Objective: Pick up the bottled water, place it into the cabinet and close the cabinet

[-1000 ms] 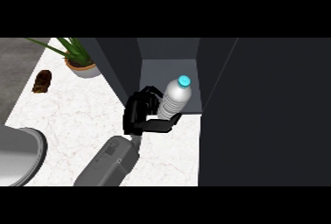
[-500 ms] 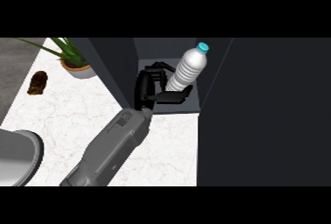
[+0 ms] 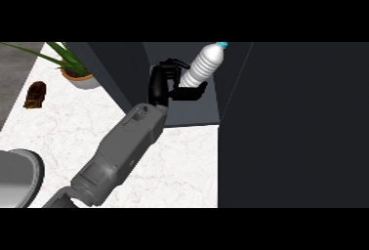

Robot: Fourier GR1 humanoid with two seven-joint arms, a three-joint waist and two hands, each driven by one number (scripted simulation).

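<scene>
You get 1 view, from the robot's head, looking steeply down and forward at the white desk [image 3: 180,161]. It sits close, with the open cabinet [image 3: 302,122] filling the right and a potted plant [image 3: 75,73] upper left.

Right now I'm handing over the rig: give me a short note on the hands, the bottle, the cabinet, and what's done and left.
Left robot hand: curled round the bottled water, inside the cabinet opening.
Right robot hand: not in view.
Bottle: tilted, blue cap up and away, held inside the open cabinet; I can't tell whether it rests on the floor.
Done: picked up, carried in.
Left: set it down, let go, withdraw, close the cabinet.
</scene>
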